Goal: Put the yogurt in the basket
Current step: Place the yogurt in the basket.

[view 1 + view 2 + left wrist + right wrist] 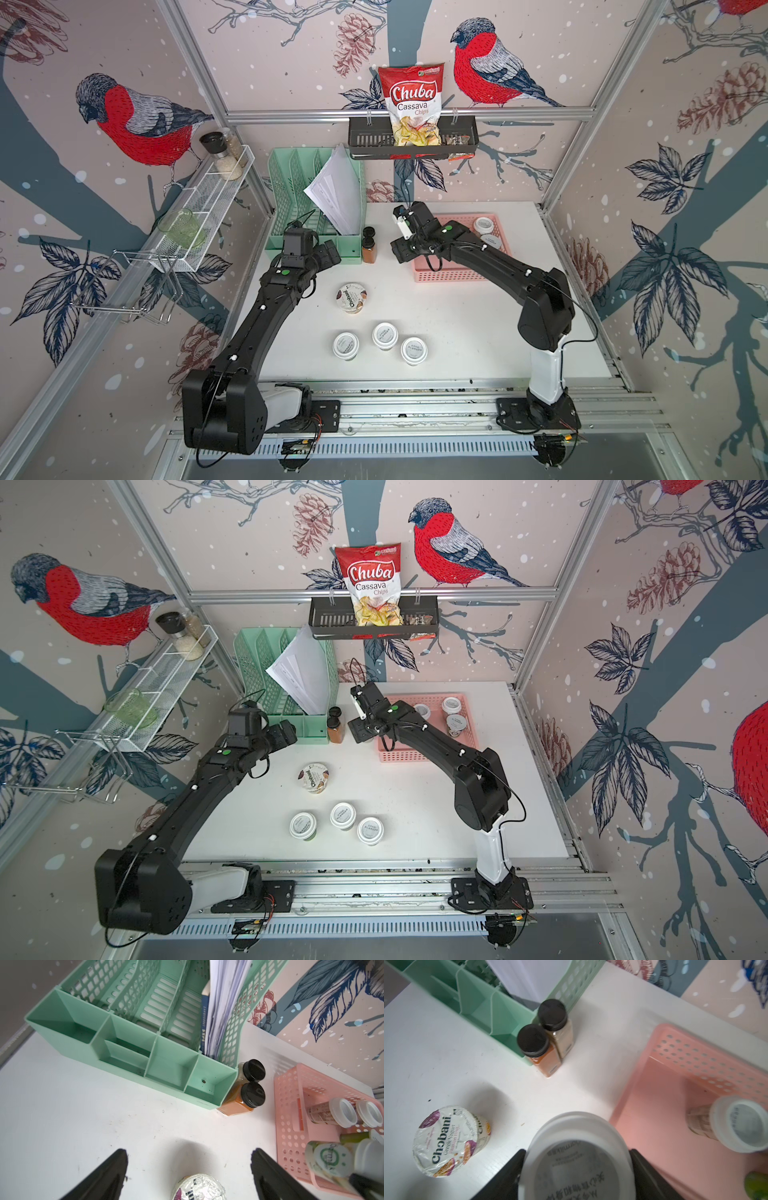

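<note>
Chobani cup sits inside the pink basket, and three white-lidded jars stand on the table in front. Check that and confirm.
One thing is wrong: the Chobani cup stands on the white table, outside the pink basket, as both top views show. The three white-lidded jars do stand on the table in front.

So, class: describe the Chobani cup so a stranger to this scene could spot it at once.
Find the mint-green file organiser at the back of the table. In front of it, on open tabletop, sits the Chobani cup. Unlike the three white-lidded jars nearby, it is wider with a printed foil top.
</note>
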You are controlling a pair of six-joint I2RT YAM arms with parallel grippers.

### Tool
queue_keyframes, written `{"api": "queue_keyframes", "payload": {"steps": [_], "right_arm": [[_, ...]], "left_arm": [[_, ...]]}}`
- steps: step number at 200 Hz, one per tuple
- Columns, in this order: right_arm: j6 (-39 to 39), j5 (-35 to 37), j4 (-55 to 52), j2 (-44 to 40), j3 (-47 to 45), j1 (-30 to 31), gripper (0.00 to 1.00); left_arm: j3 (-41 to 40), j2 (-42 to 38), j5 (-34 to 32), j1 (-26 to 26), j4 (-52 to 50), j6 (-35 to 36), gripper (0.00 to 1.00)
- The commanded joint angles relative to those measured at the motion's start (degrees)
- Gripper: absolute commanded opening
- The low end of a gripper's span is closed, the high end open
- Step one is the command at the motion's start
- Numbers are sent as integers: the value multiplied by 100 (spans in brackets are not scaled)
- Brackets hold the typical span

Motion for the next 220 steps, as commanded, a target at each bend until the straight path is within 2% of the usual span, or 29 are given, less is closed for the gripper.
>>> {"api": "queue_keyframes", "payload": {"steps": [1,36,87,166,220], "right_arm": [[-84,149,-21,-162,-104,-264,77],[-150,13,327,-118,-194,-746,78],[-317,-281,532,842,543,-1200,78],[-439,-651,480,2217,1822,-1428,78],[-458,-734,638,2569,1963,-1424,79]], "left_arm": [[230,108,-88,-187,159,40,96],[490,354,-163,-429,154,35,96],[724,670,-182,-484,238,111,96],[873,1119,-208,-502,372,198,96],[846,1127,-269,-502,401,238,96]]}}
